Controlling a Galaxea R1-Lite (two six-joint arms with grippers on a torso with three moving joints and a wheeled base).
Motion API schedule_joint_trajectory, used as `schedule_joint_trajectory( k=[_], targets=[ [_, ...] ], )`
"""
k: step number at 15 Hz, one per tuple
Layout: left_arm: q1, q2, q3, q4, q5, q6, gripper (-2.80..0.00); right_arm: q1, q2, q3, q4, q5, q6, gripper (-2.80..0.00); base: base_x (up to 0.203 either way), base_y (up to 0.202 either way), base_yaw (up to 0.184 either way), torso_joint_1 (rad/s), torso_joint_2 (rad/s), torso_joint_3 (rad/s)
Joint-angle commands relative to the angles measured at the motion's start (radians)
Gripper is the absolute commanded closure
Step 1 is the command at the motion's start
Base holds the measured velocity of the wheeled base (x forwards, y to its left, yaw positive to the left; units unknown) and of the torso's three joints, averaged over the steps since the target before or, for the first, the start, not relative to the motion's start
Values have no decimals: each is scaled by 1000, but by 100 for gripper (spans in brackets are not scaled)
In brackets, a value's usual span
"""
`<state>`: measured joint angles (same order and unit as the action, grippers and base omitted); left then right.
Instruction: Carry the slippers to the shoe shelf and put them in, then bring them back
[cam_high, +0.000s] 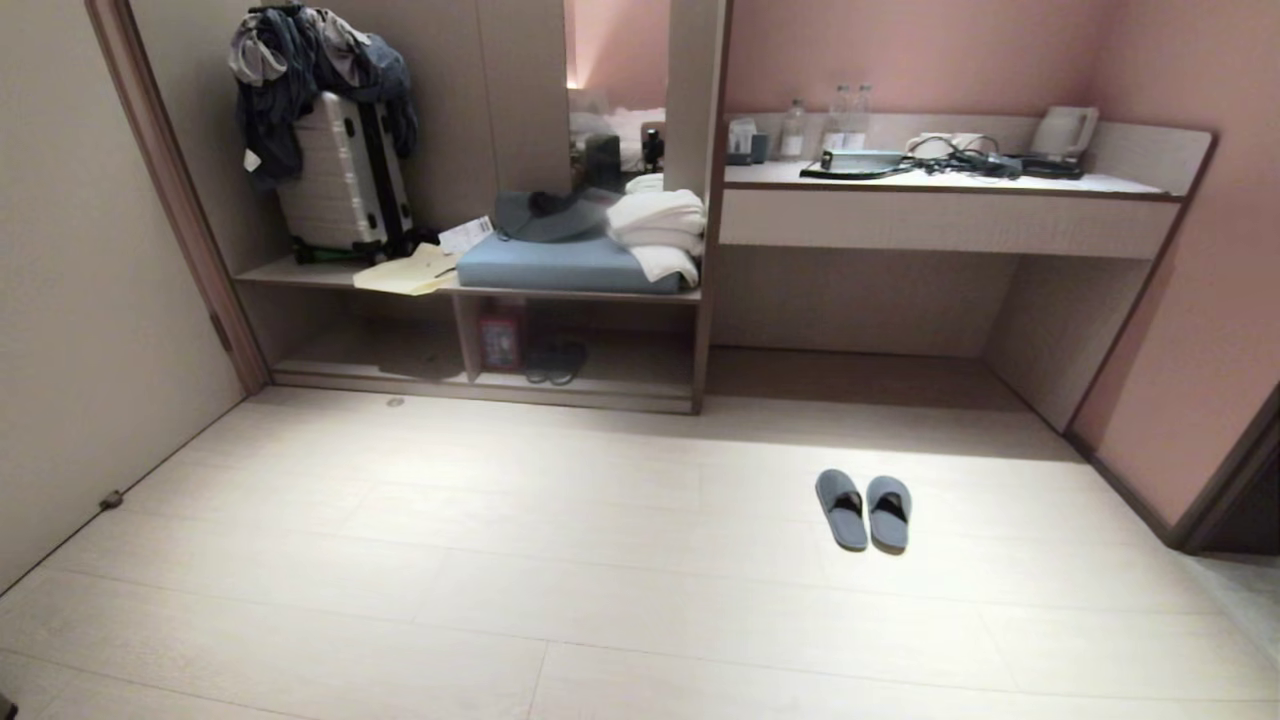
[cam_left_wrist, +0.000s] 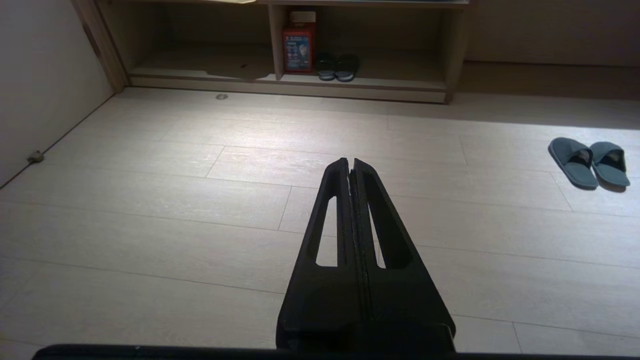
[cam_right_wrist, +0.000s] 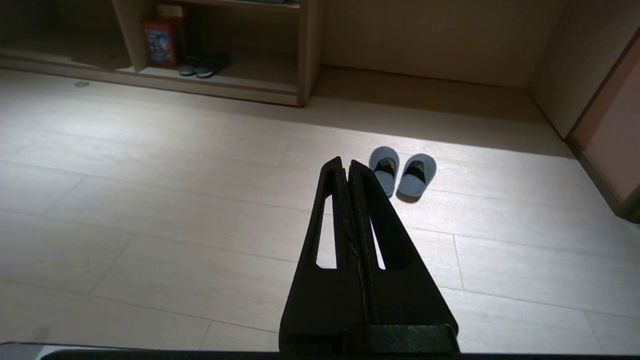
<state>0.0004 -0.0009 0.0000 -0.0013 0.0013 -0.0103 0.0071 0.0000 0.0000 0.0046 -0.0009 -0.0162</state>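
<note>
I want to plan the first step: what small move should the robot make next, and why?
Probably drive toward the pair of grey-blue fabric slippers. They lie side by side on the pale wood floor, untouched, and the shut left gripper and shut right gripper hold nothing.

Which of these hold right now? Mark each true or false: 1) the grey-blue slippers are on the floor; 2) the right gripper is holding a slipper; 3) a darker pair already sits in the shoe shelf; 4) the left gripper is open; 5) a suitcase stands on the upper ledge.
1) True: the slippers lie side by side on the floor, in front of the desk counter.
2) False: the right gripper is shut on nothing, short of the slippers.
3) True: the dark pair sits in the shoe shelf beside a red box.
4) False: the left gripper is shut.
5) True: the suitcase stands there, clothes draped over it.
</note>
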Motion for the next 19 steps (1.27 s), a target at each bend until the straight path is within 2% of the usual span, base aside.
schedule_joint_trajectory(
  k=[1, 19],
  targets=[
    [1, 1, 2, 0, 0, 1, 0, 1, -2, 0, 0, -1, 1, 0, 0, 0, 0, 0, 0, 0],
    [0, 1, 2, 0, 0, 0, 0, -1, 0, 0, -2, -8, 5, 0, 0, 0, 0, 0, 0, 0]
  ],
)
